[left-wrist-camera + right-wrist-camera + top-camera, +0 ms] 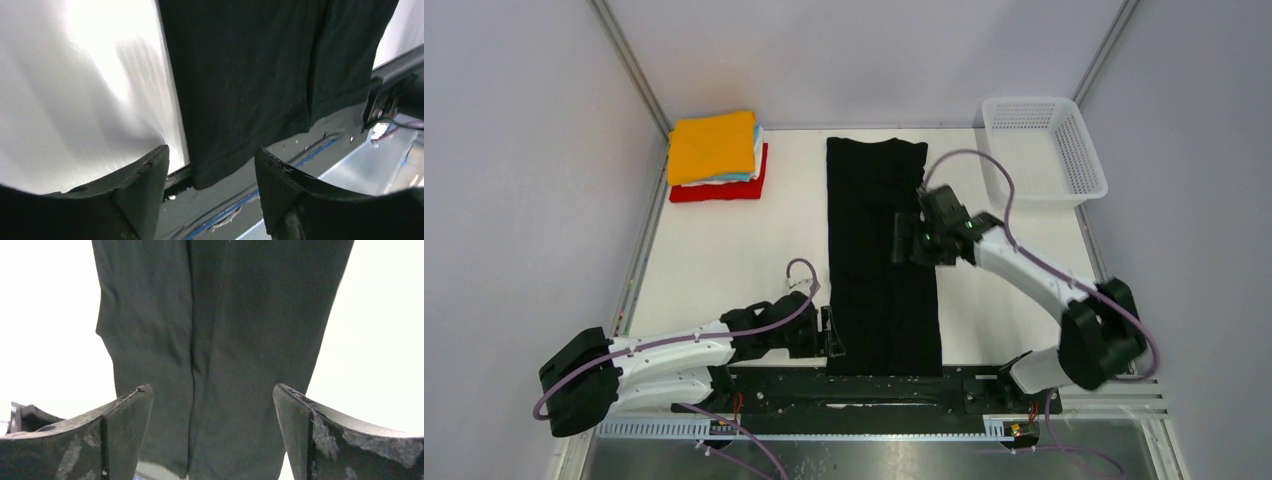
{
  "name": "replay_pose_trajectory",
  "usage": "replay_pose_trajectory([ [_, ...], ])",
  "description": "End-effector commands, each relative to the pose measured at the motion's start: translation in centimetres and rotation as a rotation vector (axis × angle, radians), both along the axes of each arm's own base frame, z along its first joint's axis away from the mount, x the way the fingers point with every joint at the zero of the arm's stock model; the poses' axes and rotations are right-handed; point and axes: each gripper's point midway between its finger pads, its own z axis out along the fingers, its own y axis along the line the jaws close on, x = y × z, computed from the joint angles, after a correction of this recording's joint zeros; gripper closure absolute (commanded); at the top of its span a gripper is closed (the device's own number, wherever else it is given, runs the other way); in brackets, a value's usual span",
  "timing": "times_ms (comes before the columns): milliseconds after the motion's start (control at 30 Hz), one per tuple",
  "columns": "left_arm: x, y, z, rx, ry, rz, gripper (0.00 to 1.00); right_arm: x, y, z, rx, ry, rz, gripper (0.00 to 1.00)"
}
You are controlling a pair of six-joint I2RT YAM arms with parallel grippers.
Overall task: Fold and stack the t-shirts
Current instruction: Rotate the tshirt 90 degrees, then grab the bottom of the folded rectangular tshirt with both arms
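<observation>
A black t-shirt [879, 250] lies as a long narrow strip down the middle of the table, its near end hanging over the table's front edge. My left gripper [832, 335] sits low at the strip's near left corner. In the left wrist view that corner [215, 170] hangs between the left gripper's [211, 149] open fingers, touching neither. My right gripper [902, 240] hovers over the middle of the strip, near its right edge. Seen from the right wrist, the right gripper [212, 387] is wide open above the black cloth [225, 330]. Folded t-shirts [714, 150] are stacked at the back left, orange on top, red at the bottom.
A white mesh basket [1079, 150] stands at the back right corner. The black rail [884, 385] carrying the arm bases runs along the table's near edge, under the shirt's hanging end. Grey walls close in the left and right sides.
</observation>
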Motion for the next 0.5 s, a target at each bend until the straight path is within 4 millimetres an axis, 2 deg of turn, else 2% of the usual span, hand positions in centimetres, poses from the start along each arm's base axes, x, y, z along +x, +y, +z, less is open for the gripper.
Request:
replay_pose_trajectory([
  [0, -2.4, -1.1, -0.5, -0.045, 0.078, -0.071, 0.40, -6.2, -1.2, -3.3, 0.130, 0.075, -0.050, 0.01],
  [133, -3.1, -1.8, -0.6, -0.056, 0.094, -0.100, 0.54, -11.3, -2.2, -4.8, 0.222, 0.157, -0.077, 0.09],
  [233, -3.8, -2.2, -0.8, -0.050, 0.119, -0.128, 0.63, -14.8, -3.8, -5.6, 0.190, 0.237, -0.058, 0.16],
  [367, -4.8, -1.6, -1.9, -0.020, 0.157, -0.133, 0.67, -19.5, -5.6, -7.0, 0.160, 0.352, -0.009, 0.24],
  [467, -4.8, -1.5, -2.3, -0.007, 0.143, -0.147, 0.75, -21.4, -6.0, -8.1, 0.177, 0.402, 0.013, 0.31],
])
